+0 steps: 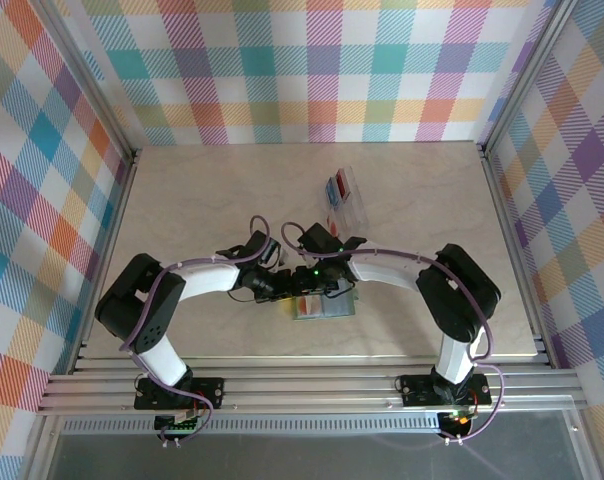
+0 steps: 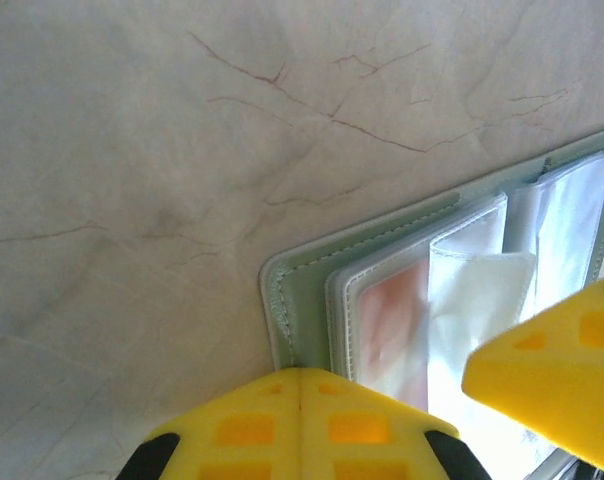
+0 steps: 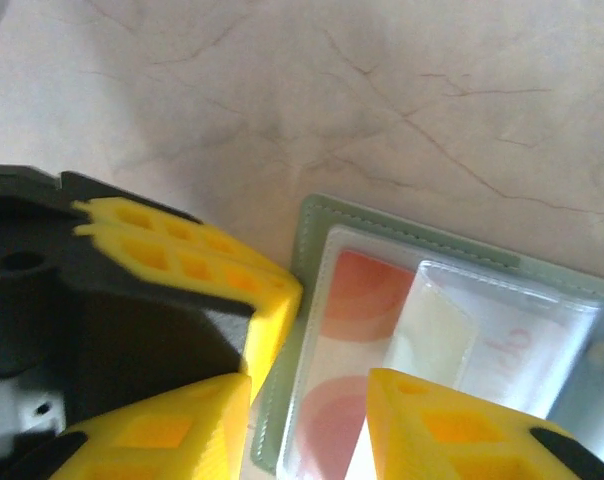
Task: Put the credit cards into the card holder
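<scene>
Right tool (image 3: 310, 388): jaws part-open above card holder (image 3: 312, 215), nothing visibly gripped. Pale card (image 3: 354, 285) with orange-red marks lies inside holder's clear pocket. Left tool (image 2: 300, 385): pinched closed, tips at holder's green edge, seemingly pinning it to desk (image 1: 202, 200). Judged step: one card seated, grip coming off. Next: lift right tool clear, reach to clear rack (image 1: 354, 205) beyond holder, take red card (image 1: 336, 187). Holder wants holding open.

Clear plastic rack (image 1: 358, 206), marbled table (image 1: 202, 200), plaid walls (image 1: 282, 70)
</scene>
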Motion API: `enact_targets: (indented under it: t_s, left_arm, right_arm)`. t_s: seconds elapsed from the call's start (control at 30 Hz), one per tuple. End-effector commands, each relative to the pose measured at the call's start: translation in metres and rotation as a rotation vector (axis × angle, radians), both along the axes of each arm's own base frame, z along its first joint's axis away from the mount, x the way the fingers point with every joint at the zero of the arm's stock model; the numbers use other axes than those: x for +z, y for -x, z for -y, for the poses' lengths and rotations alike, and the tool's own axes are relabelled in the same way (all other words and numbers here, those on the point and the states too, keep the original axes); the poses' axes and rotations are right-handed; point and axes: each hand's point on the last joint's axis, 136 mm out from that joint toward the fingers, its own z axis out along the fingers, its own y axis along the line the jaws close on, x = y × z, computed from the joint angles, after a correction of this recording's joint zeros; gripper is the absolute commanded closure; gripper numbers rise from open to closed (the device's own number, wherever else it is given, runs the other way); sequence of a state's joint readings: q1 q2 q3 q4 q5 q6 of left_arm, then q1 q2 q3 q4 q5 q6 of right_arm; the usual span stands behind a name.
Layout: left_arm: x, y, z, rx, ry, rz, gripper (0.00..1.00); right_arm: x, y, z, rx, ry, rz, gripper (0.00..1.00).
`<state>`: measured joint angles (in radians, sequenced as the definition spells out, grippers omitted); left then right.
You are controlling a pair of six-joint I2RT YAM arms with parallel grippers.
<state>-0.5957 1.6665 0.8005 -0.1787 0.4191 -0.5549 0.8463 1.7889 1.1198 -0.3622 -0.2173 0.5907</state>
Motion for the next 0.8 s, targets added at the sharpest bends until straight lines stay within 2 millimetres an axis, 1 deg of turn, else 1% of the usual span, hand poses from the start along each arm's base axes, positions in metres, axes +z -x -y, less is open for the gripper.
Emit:
enact_targets:
  t_s: [0.0, 0.2, 0.37, 0.5, 0.63, 0.77]
  left_arm:
    - [-0.010, 0.004, -0.015, 0.039, -0.052, -0.013, 1.00]
    - [0.000, -0.001, -0.026, 0.074, -0.067, 0.028, 1.00]
    - [0.007, -0.001, -0.019, 0.071, -0.003, 0.033, 0.99]
    - [0.010, -0.002, -0.021, 0.079, 0.007, 0.038, 0.98]
    - [0.017, -0.004, -0.024, 0.090, 0.015, 0.059, 0.98]
    - [0.027, -0.007, -0.030, 0.101, 0.009, 0.101, 0.98]
  right_arm:
    - [0.067, 0.016, -0.051, 0.162, -0.312, 0.031, 0.62]
    - [0.091, 0.018, -0.054, 0.196, -0.389, 0.039, 0.59]
    - [0.099, 0.009, -0.041, 0.169, -0.374, 0.070, 0.58]
    - [0.096, -0.004, -0.023, 0.110, -0.321, 0.104, 0.58]
    - [0.090, -0.015, -0.008, 0.061, -0.273, 0.123, 0.58]
    - [0.079, -0.015, -0.004, 0.064, -0.244, 0.114, 0.57]
